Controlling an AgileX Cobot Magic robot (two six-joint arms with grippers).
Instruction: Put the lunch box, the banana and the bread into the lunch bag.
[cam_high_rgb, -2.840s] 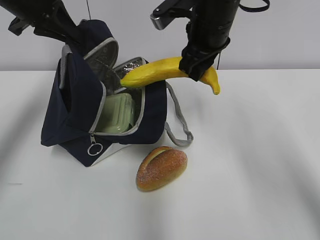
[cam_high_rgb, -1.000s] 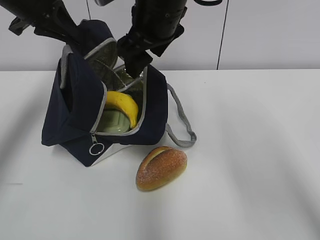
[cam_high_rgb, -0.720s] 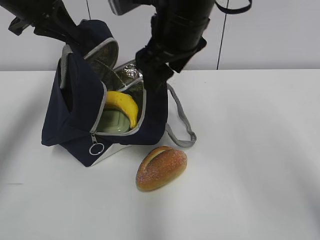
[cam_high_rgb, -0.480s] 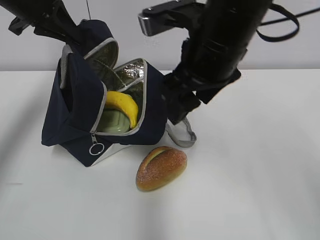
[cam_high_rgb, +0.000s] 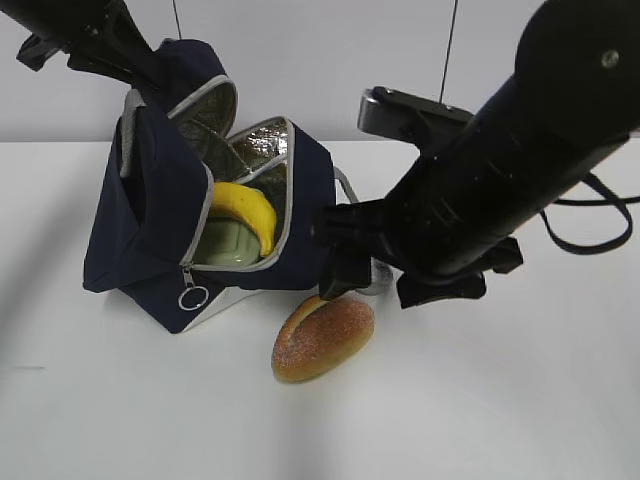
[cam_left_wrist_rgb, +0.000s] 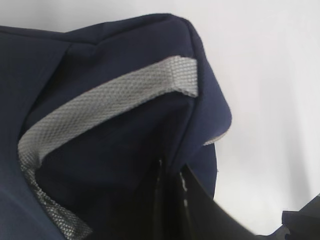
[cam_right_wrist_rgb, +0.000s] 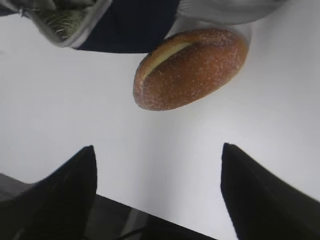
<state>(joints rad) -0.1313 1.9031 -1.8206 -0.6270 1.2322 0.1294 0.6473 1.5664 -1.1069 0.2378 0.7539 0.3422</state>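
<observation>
Holding banana (cam_high_rgb: 250, 212) and lunch box (cam_high_rgb: 226, 246), open lunch bag (cam_high_rgb: 160, 225)

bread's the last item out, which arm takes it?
Right. Its open hand hangs empty just above the bread, which lies on the table beside the lunch bag; the left hand is pinching the bag's flap open.

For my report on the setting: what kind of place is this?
Probably a robot test bench, not a kitchen: a bare white table, a plain pale wall, and only a lunch bag and bread set out.
</observation>
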